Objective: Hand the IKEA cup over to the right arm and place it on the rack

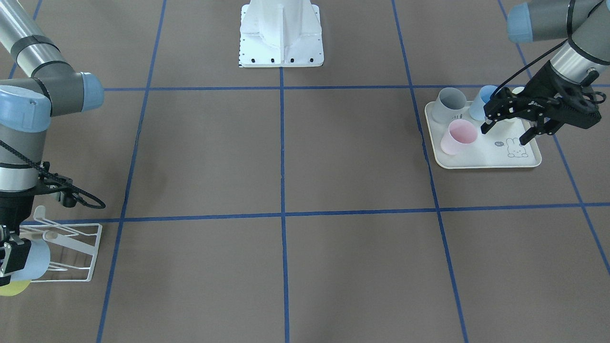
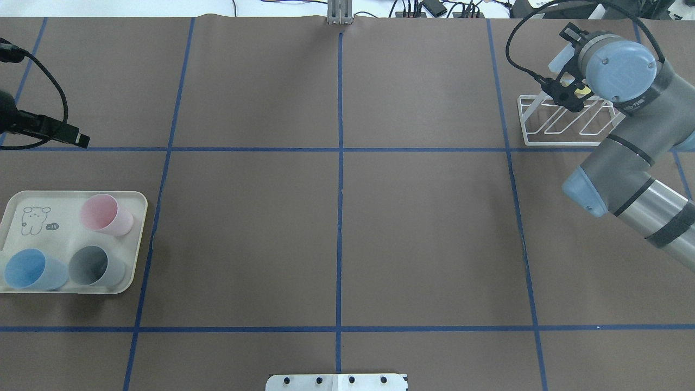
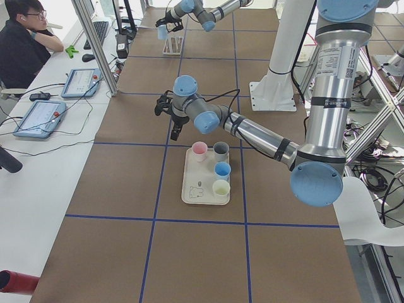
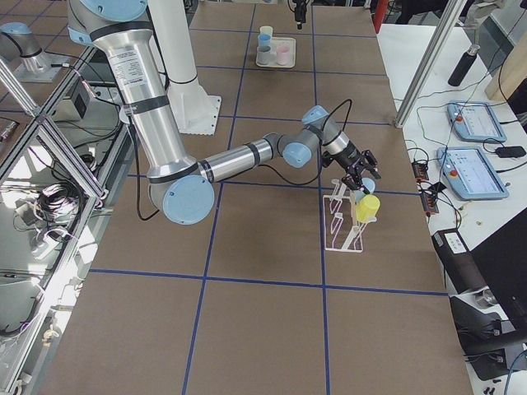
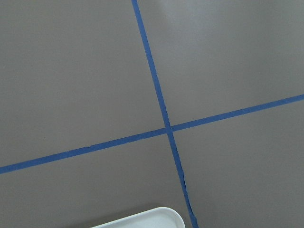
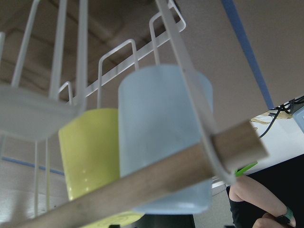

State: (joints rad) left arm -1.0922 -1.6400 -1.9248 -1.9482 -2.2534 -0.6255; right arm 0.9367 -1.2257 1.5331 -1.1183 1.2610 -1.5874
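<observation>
The white wire rack (image 1: 91, 251) stands at the table's far right in the overhead view (image 2: 548, 143). A pale blue cup (image 1: 37, 259) and a yellow cup (image 1: 14, 287) sit at the rack, behind its wooden dowel (image 6: 142, 183) in the right wrist view. My right gripper (image 1: 7, 259) is pressed against the pale blue cup (image 6: 164, 137). It is opening to release the cup. My left gripper (image 1: 507, 134) is open and empty, hovering near the cream rabbit tray (image 1: 491, 163).
The tray holds a pink cup (image 1: 458, 136), a grey cup (image 1: 450, 105), a blue cup (image 1: 481, 102) and a pale yellow cup (image 3: 220, 187). The robot's white base (image 1: 281, 33) stands at the table's back edge. An operator (image 3: 22, 38) sits beside the table.
</observation>
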